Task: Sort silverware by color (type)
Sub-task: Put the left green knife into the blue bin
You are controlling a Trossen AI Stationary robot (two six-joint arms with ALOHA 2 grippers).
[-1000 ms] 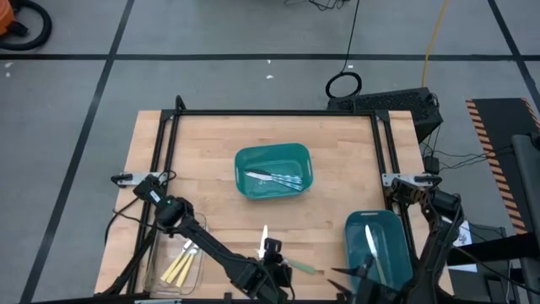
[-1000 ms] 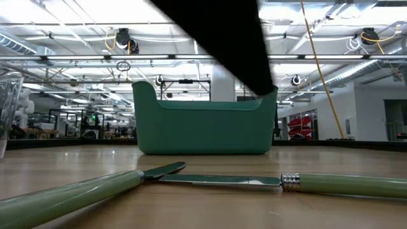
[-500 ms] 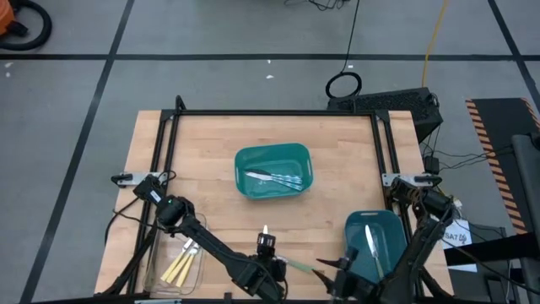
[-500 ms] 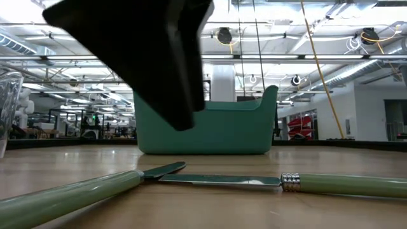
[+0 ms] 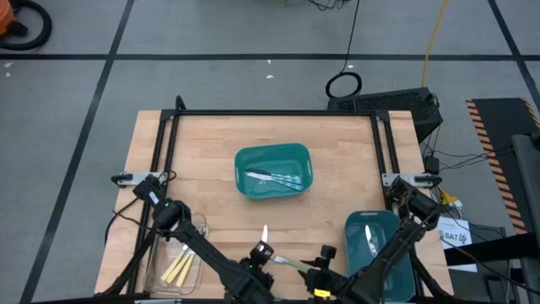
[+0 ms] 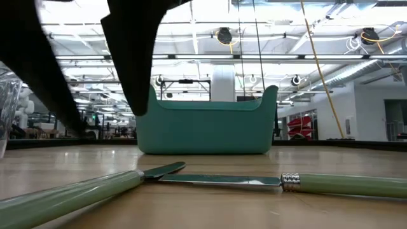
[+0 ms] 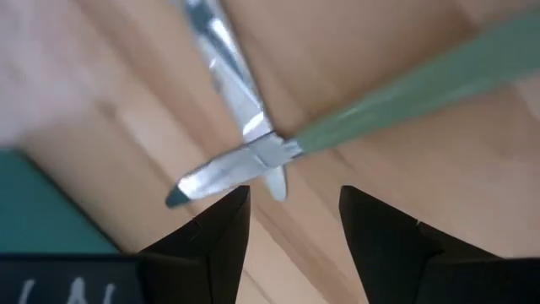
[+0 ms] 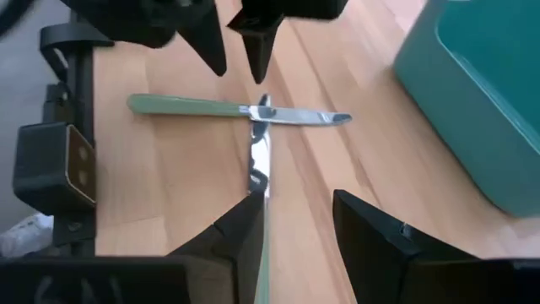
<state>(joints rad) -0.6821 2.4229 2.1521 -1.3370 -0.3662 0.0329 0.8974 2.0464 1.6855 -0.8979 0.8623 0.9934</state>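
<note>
Two green-handled pieces of silverware lie crossed on the wood near the table's front edge: a knife [image 8: 236,110] and a second piece [image 8: 259,160], both also in the low view [image 6: 222,181] [image 6: 70,196]. My left gripper [image 7: 291,219] stands open just above the crossing [image 7: 266,154], touching nothing. My right gripper [image 8: 297,232] is open, a little to the right of them, with the second piece's handle running toward its fingers. Other silverware lies in the centre teal bin [image 5: 272,171], the right teal bin [image 5: 375,245] and the clear container [image 5: 179,263].
The centre teal bin [image 6: 205,127] stands behind the crossed pieces in the low view. The right teal bin's wall [image 8: 481,93] is close beside my right gripper. A black frame [image 5: 274,114] runs round the table. Bare wood lies between the bins and the front edge.
My right gripper has come down and moved toward the table's left edge, away from the right teal bin and toward the crossed green pieces. My left gripper has shifted a little to the left over them and rolled about its wrist. The silverware has not moved.
</note>
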